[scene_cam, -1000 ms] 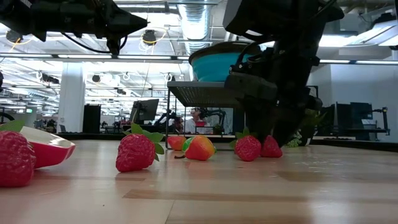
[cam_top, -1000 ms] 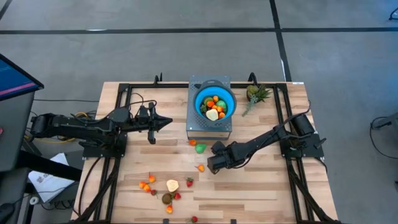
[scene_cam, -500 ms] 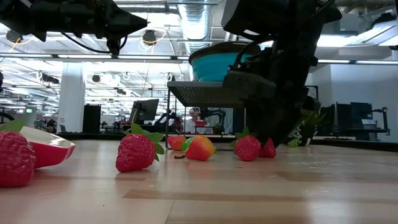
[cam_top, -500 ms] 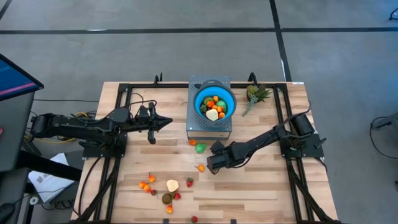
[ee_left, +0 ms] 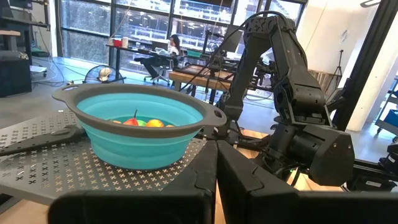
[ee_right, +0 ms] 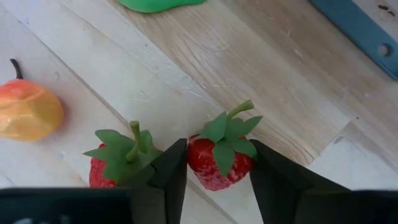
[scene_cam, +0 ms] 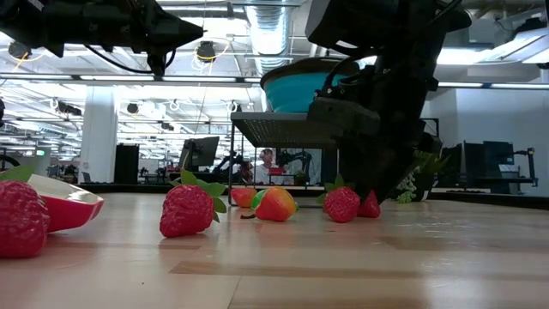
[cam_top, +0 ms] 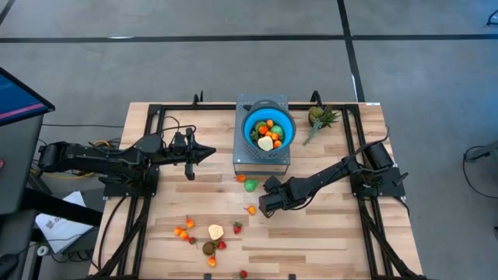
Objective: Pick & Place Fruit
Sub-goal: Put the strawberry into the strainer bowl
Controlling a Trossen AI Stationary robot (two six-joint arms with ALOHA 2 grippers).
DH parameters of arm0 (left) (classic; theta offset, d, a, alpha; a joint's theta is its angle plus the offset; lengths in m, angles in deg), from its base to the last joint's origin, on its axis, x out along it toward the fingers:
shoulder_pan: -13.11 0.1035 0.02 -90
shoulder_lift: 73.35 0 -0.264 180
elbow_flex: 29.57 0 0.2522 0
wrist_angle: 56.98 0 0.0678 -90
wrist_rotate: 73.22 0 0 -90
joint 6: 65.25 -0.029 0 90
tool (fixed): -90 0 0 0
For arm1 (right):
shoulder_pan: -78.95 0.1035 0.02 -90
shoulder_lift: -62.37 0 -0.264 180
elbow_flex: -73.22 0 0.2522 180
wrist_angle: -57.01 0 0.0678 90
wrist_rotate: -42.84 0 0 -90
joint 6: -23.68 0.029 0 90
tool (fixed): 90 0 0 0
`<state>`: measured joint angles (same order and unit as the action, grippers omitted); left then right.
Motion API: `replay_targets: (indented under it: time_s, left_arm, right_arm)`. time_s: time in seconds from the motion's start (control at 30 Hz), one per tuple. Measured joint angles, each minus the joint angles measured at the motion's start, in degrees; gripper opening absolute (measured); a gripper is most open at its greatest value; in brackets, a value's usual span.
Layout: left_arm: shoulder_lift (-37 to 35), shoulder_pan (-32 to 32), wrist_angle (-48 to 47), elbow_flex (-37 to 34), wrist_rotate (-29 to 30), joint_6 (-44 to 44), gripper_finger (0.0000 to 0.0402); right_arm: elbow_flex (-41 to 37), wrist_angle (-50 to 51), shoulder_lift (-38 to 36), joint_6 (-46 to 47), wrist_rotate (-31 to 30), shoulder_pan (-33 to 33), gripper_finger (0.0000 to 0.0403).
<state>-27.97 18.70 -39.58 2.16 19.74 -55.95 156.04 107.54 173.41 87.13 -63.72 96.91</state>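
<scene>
Presently the right gripper (ee_right: 217,180) is down at the table, forward of the blue bowl (cam_top: 268,128) toward the table's front edge, with its fingers (ee_right: 171,174) narrowed onto a strawberry (ee_right: 219,155); both pads appear to touch its flanks, though whether it is firmly gripped cannot be confirmed. The strawberry sits squarely between the fingers, leafy cap pointing away from the wrist, its long axis running along the fingers and not across them. A second strawberry (ee_right: 115,163) lies just beside it, outside one finger and touching or nearly touching that finger; it could be dragged along on a lift. An orange fruit (ee_right: 28,112) and a green fruit (ee_right: 158,5) lie near, apart from the grip. The bowl stands on a perforated grey stand (cam_top: 261,159) and already holds several fruits. The left gripper (cam_top: 204,154) waits beside the stand with fingers closed and empty. More fruit (cam_top: 208,237) lies scattered further toward the front edge. The right arm is plainly the nearer to the bowl's forward side.
</scene>
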Motion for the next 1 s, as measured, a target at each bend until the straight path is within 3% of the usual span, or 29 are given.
replay_targets:
  time_s: [0.53,1.0]
  left_arm:
    - [0.00,0.00,0.00,0.00,0.01,0.00,0.0002]
    - [0.00,0.00,0.00,0.00,0.00,0.00,0.0002]
  right_arm:
    - [3.54,1.01,-0.33,-1.07,1.77,1.37,0.0126]
    - [22.59,16.31,-0.63,-9.79,1.54,0.10,0.0130]
